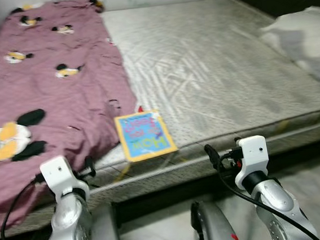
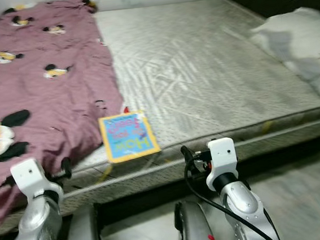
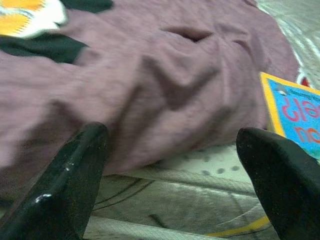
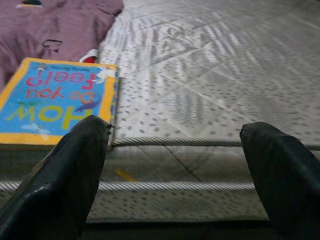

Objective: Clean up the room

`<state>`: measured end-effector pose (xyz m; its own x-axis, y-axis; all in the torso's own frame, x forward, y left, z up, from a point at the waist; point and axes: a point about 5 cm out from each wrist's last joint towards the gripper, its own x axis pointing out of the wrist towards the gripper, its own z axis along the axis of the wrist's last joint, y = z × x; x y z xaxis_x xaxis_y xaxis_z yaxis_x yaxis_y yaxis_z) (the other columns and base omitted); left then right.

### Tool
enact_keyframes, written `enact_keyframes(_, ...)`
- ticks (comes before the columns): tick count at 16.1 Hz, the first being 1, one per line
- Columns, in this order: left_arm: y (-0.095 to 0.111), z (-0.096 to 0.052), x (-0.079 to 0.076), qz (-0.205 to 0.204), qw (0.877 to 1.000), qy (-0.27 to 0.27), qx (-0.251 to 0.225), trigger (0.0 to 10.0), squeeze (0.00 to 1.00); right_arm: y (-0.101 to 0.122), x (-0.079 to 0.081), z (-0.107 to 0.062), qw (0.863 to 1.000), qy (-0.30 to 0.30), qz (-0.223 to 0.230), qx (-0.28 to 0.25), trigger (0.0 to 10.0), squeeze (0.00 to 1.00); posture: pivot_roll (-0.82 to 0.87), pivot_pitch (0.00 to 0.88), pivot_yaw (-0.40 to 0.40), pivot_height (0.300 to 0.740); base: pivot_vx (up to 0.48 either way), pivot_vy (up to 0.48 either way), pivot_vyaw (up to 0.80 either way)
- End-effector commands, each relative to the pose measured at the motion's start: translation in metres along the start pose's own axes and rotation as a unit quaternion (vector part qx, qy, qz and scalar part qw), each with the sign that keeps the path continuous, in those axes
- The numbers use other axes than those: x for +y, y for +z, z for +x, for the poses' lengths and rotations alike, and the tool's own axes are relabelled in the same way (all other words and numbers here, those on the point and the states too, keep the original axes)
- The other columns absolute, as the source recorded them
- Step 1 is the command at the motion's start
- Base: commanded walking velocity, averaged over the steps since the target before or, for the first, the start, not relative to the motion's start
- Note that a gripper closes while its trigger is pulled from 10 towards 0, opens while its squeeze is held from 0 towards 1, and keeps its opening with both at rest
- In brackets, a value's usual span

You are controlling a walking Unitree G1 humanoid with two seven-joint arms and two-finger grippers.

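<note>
Approach step: the blue, yellow-bordered picture book (image 1: 145, 134), lower centre, lies untouched on the grey quilted bed (image 1: 212, 69) beside the mauve cartoon-print blanket (image 1: 48, 79). Left gripper (image 3: 175, 175) and right gripper (image 4: 175, 170) hover short of the bed edge, fingers spread wide and empty. Next the right gripper likely must reach forward over the book.

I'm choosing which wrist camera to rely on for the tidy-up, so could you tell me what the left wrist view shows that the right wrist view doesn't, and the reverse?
The left wrist view looks over a wide spread of the purple blanket, with part of its yellow, white and black cartoon print, and catches just one corner of the book.

The right wrist view has the book's cover with its title, and a long stretch of bare grey mattress; the blanket is only a patch in one corner.

Both show the blanket, the book, the mattress edge, and their own gripper with jaws wide apart, holding nothing.
</note>
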<state>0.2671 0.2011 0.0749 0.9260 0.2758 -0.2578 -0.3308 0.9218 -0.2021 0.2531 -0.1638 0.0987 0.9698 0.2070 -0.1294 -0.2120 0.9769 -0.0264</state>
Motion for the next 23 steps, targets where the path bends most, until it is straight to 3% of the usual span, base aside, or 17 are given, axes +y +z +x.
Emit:
enact_keyframes(1, -0.001, 0.004, -0.004, -0.010, 1.000, -0.010, 0.006, 10.0, 0.00, 0.005, -0.010, -0.004, 1.000, -0.013, -0.013, -0.006, 10.0, 0.00, -0.14, 0.108, -0.089, 0.542, 0.000, 0.000, 0.00)
enact_keyframes(10, -0.009, 0.020, -0.020, -0.033, 0.997, -0.074, 0.015, 10.0, 0.00, 0.008, -0.024, -0.021, 0.999, -0.031, -0.034, 0.004, 10.0, 0.00, -0.21, 0.137, -0.109, 0.542, 0.000, 0.000, 0.00)
enact_keyframes(23, -0.009, 0.020, -0.020, -0.033, 0.997, -0.074, 0.015, 10.0, 0.00, 0.008, -0.024, -0.021, 0.999, -0.031, -0.034, 0.004, 10.0, 0.00, -0.21, 0.137, -0.109, 0.542, 0.000, 0.000, 0.00)
